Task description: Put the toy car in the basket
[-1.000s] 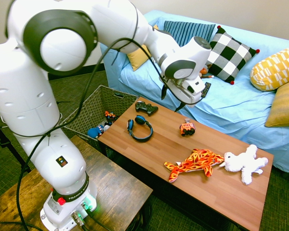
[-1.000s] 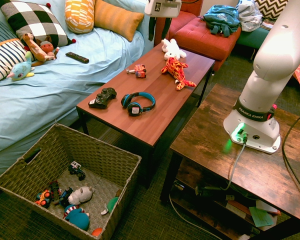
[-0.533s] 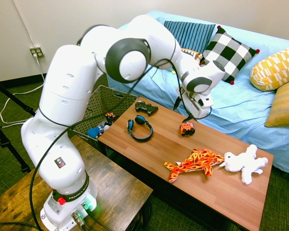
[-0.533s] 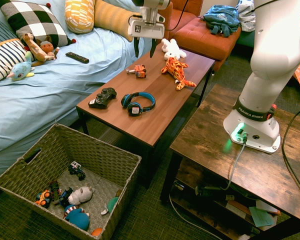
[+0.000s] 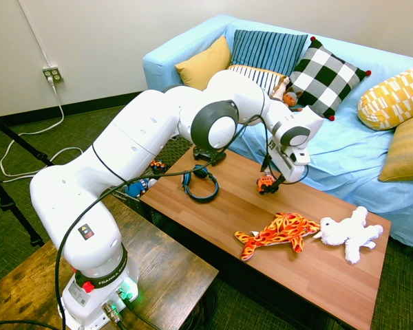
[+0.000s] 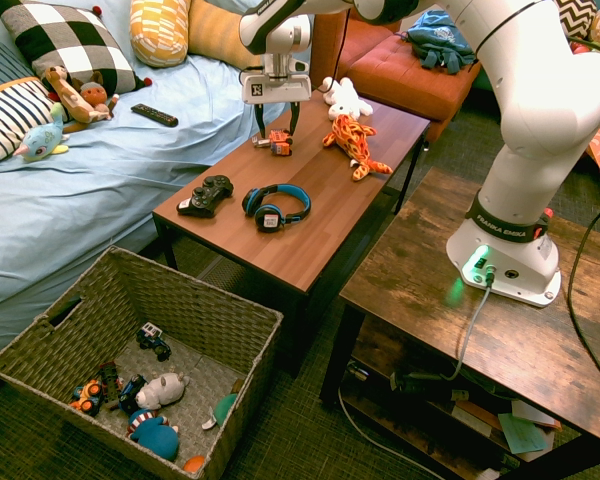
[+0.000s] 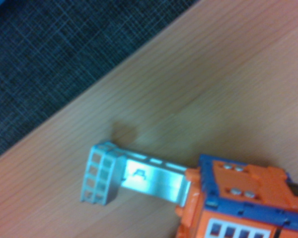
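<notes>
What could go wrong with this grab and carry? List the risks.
1. The toy car sits close to the coffee table's sofa-side edge; a nudge from the open end effector could tip it off.
2. Its pale ladder-like part sticks out sideways and may snag.
3. The basket is on the floor past the headphones; a loose grip could drop the car.

White arm outstretched, fingers spread, pointing down.

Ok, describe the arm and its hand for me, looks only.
Glossy white Franka arm with rounded segments, grey rings with white caps at the joints and a black cable along it. The base shows white lettering, a red button and a green light. The hand is white with dark fingers and a black mark.
</notes>
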Available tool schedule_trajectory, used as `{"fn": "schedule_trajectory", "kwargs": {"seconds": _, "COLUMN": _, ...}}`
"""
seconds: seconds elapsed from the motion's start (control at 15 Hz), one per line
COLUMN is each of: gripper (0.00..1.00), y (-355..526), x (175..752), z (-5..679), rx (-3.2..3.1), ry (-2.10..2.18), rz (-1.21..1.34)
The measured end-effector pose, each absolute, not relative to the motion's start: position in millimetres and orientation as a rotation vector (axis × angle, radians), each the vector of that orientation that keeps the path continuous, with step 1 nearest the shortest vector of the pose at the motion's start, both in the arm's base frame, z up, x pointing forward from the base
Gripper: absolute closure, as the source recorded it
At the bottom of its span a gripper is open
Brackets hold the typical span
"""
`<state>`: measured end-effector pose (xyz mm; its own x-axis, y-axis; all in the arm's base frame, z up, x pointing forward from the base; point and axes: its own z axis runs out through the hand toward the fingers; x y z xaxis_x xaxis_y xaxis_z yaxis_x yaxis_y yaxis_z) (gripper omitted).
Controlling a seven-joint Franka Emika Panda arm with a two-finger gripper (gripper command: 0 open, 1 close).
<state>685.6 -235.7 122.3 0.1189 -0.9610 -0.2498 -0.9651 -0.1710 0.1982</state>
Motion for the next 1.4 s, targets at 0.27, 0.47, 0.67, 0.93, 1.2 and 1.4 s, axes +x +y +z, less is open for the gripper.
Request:
{"fn": "schedule_trajectory", "kwargs": {"seconds": 0.27, "gripper": 1.0, "y": -234, "x": 705, "z": 100, "rx": -2.372, "ry": 2.026, "rz": 0.522}}
{"fn": "schedule_trajectory", "kwargs": {"seconds": 0.47, "gripper": 1.0, "y": -239, "x": 714, "z": 101, "rx": -2.385, "ry": 2.023, "rz": 0.518}}
{"fn": "schedule_trajectory", "kwargs": {"seconds": 0.67, "gripper": 1.0, "y": -244, "x": 716, "z": 104, "rx": -2.392, "ry": 2.014, "rz": 0.511}}
{"fn": "schedule_trajectory", "kwargs": {"seconds": 0.93, "gripper": 1.0, "y": -256, "x": 718, "z": 140, "rx": -2.397, "ry": 1.897, "rz": 0.49}}
{"fn": "schedule_trajectory", "kwargs": {"seconds": 1.2, "gripper": 1.0, "y": -258, "x": 715, "z": 228, "rx": -2.433, "ry": 1.67, "rz": 0.428}}
{"fn": "schedule_trajectory", "kwargs": {"seconds": 1.4, "gripper": 1.0, "y": -227, "x": 717, "z": 284, "rx": -2.518, "ry": 1.533, "rz": 0.349}}
